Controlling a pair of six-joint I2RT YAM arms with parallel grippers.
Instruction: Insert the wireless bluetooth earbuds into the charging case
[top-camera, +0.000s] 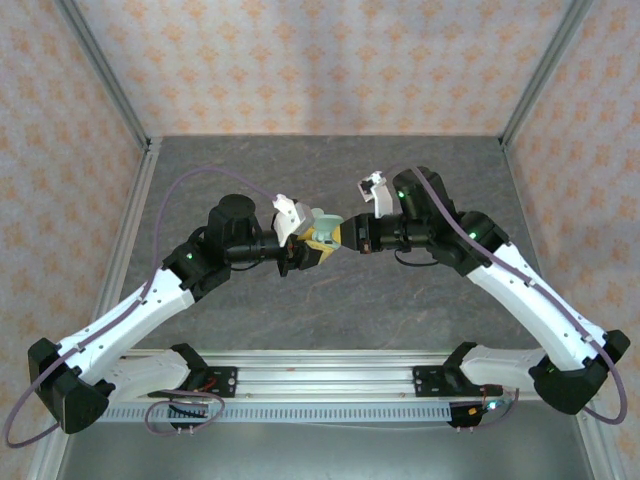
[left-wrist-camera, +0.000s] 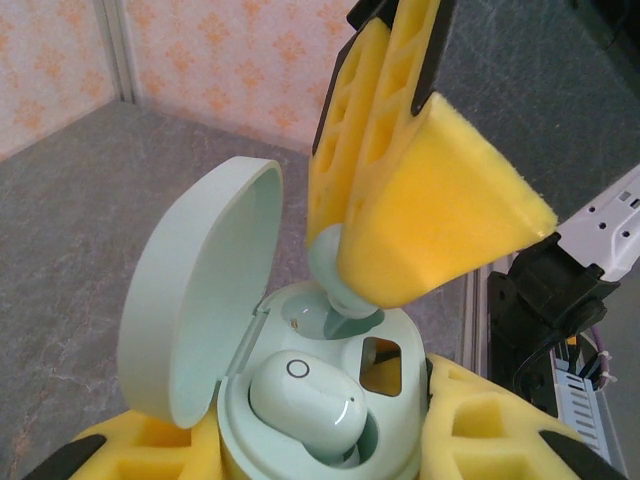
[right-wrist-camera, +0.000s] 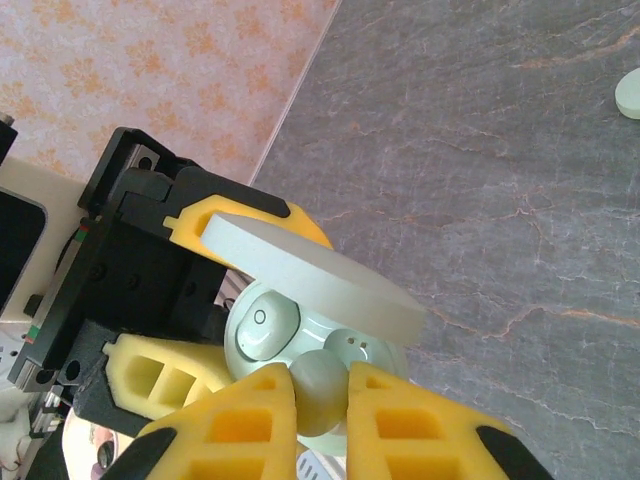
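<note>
Yellow foam pads on your left gripper (top-camera: 312, 246) are clamped round the case (left-wrist-camera: 190, 300), lid tipped back so its sockets face the right gripper (right-wrist-camera: 320, 380). That one's pinching an earbud (left-wrist-camera: 335, 265) right at the case's empty socket (left-wrist-camera: 382, 362). The other earbud (left-wrist-camera: 305, 400) sits inside the case.

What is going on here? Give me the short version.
The left gripper holds the pale green charging case open. One earbud is seated inside it. The right gripper pinches a second earbud over the empty slot beside the first, not yet seated.
</note>
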